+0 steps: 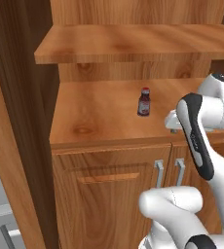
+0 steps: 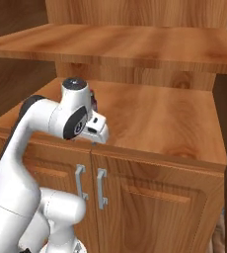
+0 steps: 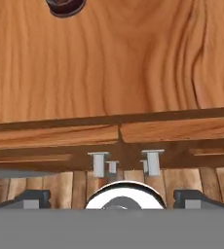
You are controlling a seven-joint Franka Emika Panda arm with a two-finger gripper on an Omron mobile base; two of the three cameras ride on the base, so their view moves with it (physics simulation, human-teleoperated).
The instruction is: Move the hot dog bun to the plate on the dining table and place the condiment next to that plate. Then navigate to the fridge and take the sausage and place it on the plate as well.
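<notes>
The condiment [image 1: 144, 101] is standing upright on the wooden counter [image 1: 99, 116], well back from the front edge. The gripper [image 3: 111, 198] is hovering over that edge with its fingers spread apart, gripping nothing, the bottle lying ahead and leftward.

**Arm folded high, hand pointing down, fingers spread**

The white arm rises from the base, bends at a dark-jointed elbow and doubles back, so the wrist sits high with the hand turned straight down. In the left base view the hand pokes out from behind the forearm; in the right base view it sits just below the wrist joint. Gripper [image 3: 112, 199] in the hand view: two dark fingertips [image 3: 32, 198] stand far apart at the bottom edge, nothing between them.
</notes>
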